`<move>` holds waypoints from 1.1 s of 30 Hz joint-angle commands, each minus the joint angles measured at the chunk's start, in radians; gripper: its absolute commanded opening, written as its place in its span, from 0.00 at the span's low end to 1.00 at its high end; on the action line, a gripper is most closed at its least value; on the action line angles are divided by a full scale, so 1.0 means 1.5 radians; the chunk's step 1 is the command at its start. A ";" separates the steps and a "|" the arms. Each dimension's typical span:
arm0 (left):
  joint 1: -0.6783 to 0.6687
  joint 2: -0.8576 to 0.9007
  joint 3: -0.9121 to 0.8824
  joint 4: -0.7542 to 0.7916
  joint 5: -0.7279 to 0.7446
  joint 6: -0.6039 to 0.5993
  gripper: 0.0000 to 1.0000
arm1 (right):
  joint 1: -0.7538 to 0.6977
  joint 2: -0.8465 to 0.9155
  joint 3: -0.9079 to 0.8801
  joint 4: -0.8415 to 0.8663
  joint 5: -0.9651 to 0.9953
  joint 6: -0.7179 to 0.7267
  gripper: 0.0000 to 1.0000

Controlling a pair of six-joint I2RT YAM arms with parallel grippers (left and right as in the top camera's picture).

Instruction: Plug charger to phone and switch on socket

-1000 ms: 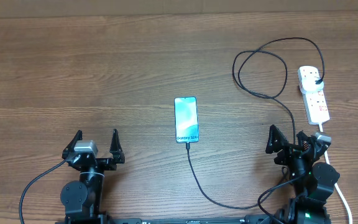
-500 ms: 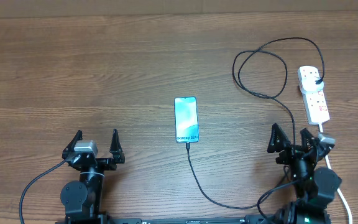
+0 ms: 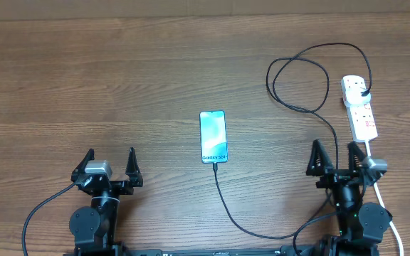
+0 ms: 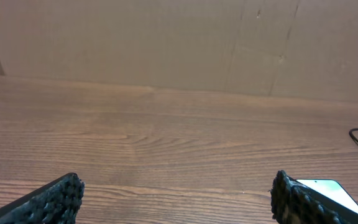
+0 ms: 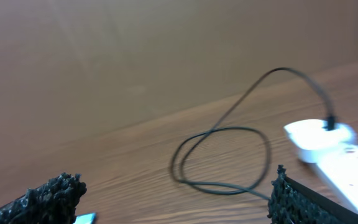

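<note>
Status check, all positions referenced to the phone (image 3: 213, 135).

- Phone lies flat near mid-counter (image 3: 119, 85), screen up and lit light blue.
- Charger (image 3: 223, 203): the connector tip sits at the phone's near short edge and looks seated. The overhead view is too coarse to confirm full insertion. The cable runs from the phone toward the robot, curves off to the right, then loops away on the far-right side of the phone.
- Socket (image 3: 365, 121): well to the right of the phone, slightly farther back. The white plug head (image 3: 363, 92) stands in its far outlet.
- Switch state: cannot tell. The red marks are too small to read as on or off.
- Left end effector (image 3: 109, 165): nearer the robot than the phone and off to its left. Fingers spread, holding nothing.
- Right end effector (image 3: 334, 158): nearer the robot than the phone and off to its right, close to the near end of the socket. Fingers spread, empty.

Judgement: both plug connections appear made. Whether the switch step remains cannot be settled from these views. Neither arm touches any task item.
</note>
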 commanded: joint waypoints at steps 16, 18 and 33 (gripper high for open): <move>0.003 -0.001 -0.002 -0.001 0.007 0.012 1.00 | 0.159 -0.008 -0.007 -0.007 0.099 -0.279 1.00; 0.003 -0.001 -0.002 -0.001 0.007 0.012 1.00 | 0.159 -0.008 -0.007 -0.007 0.100 -0.279 1.00; 0.003 -0.001 -0.002 -0.001 0.007 0.012 1.00 | 0.159 -0.008 -0.007 -0.007 0.099 -0.278 1.00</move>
